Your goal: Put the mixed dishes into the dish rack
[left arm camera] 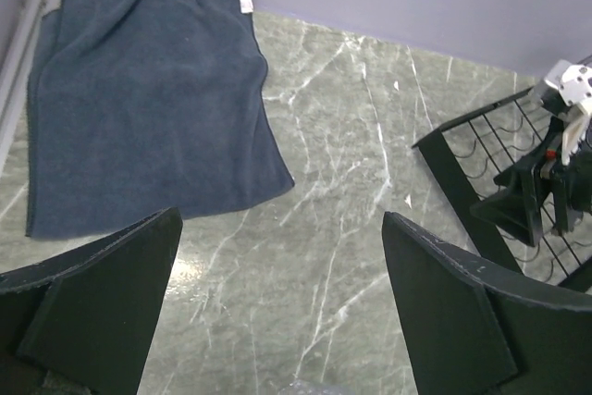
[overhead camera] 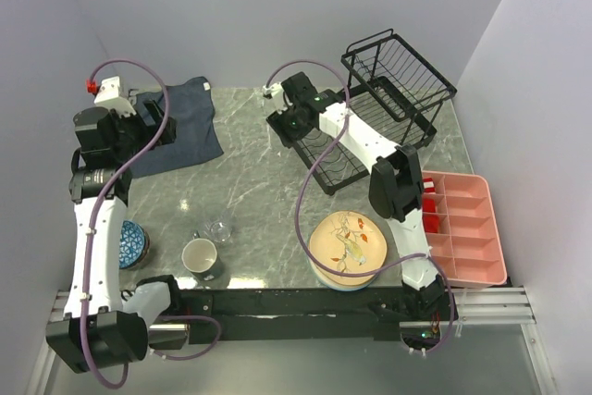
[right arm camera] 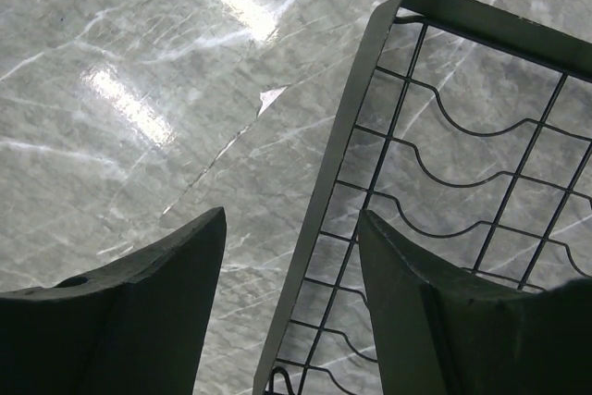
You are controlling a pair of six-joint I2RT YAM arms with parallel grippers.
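The black wire dish rack (overhead camera: 375,131) stands on the far right of the grey marbled table (overhead camera: 250,173). Its tall wire back section is at 1 o'clock from the slotted base. The right gripper (overhead camera: 287,129) hangs over the rack's left corner, at 9 o'clock of the rack. In the right wrist view its fingers (right arm camera: 139,321) are spread apart and hold nothing. The rack's flat rim bar crosses the gap between them, nearer the finger on the rack side. Whether either finger touches the bar cannot be told.

The dishes all lie near the table's near edge, the peach plate close to the rack. The large peach plate with the bird-and-branch drawing (overhead camera: 349,242) is at 5 o'clock from the right gripper. The white mug (overhead camera: 200,256), the small clear glass (overhead camera: 220,228) and the blue patterned bowl (overhead camera: 131,245) are at about 7 o'clock from it.

The left gripper (overhead camera: 159,125) hangs over the dark blue cloth (overhead camera: 185,122) at far left. Its jaws are wide open and hold nothing. In the left wrist view the cloth is at 11 o'clock and the rack at 3 o'clock.

The pink compartmented tray (overhead camera: 467,228) lies at 3 o'clock from the plate.
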